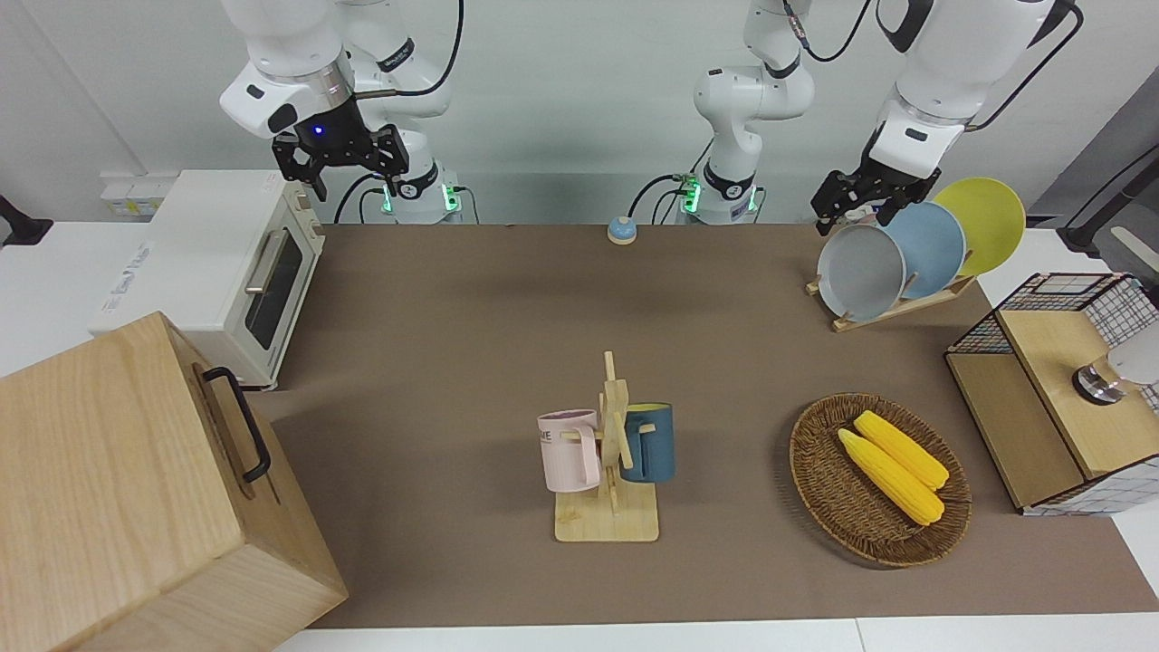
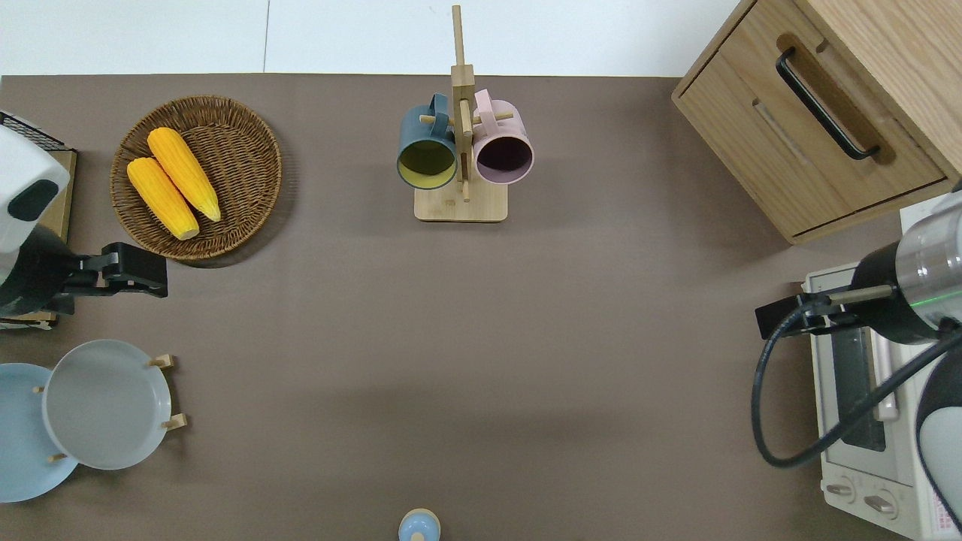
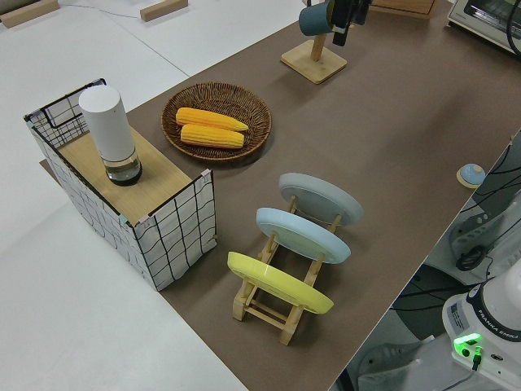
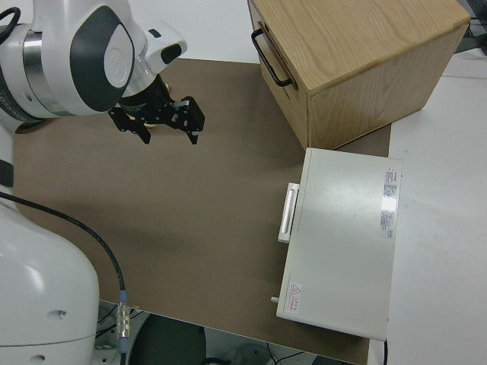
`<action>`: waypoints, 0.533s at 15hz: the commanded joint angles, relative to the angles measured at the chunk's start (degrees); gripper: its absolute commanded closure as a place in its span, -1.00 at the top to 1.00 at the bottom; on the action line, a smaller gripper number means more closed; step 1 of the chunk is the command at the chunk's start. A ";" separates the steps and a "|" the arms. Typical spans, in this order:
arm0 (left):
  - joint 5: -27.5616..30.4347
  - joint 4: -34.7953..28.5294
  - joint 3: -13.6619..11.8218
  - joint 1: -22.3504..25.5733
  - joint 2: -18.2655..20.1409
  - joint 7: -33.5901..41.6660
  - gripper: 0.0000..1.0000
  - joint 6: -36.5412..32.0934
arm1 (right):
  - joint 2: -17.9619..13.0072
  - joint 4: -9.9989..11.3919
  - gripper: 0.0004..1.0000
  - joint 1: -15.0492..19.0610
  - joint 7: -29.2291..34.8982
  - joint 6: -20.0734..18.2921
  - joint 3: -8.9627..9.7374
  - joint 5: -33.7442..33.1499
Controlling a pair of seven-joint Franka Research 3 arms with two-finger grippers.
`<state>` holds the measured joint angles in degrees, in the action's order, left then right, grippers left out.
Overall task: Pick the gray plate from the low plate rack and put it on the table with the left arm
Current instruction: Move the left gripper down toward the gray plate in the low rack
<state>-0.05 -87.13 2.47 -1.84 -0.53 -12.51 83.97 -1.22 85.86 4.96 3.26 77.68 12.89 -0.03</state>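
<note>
The gray plate (image 1: 860,272) leans in the slot of the low plate rack (image 1: 905,305) that lies farthest from the robots, at the left arm's end of the table (image 1: 453,317). Seen from above, the gray plate (image 2: 105,402) rests against two rack pegs (image 2: 162,361). My left gripper (image 1: 851,219) hangs open and empty in the air. The overhead view puts the left gripper (image 2: 134,270) over bare table between the wicker basket and the rack, clear of the plate. My right gripper (image 1: 344,167) is parked, open and empty.
A blue plate (image 1: 933,243) and a yellow plate (image 1: 989,222) fill the rack's other slots. A wicker basket (image 1: 819,480) holds two corn cobs. A mug stand (image 1: 608,516) carries two mugs mid-table. A wire-sided shelf (image 1: 1041,426), a toaster oven (image 1: 226,272) and a wooden cabinet (image 1: 109,489) line the ends.
</note>
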 commanded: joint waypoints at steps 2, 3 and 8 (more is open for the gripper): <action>-0.92 -0.50 0.25 -0.36 0.00 -0.85 0.99 -1.09 | -0.27 -0.35 0.98 0.84 -0.19 -0.87 0.38 0.20; -1.00 -0.94 0.25 -0.36 0.26 -0.76 0.99 -1.09 | -0.27 -0.35 0.98 0.85 -0.19 -0.87 0.38 0.20; -4.77 -5.33 0.25 -0.45 2.72 0.20 0.98 -0.47 | -0.27 -0.35 0.98 0.76 -0.19 -0.87 0.38 0.20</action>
<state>-1.26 -88.46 2.76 -1.91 -0.42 -12.55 83.25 -1.22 85.86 4.96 3.26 77.68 12.89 -0.03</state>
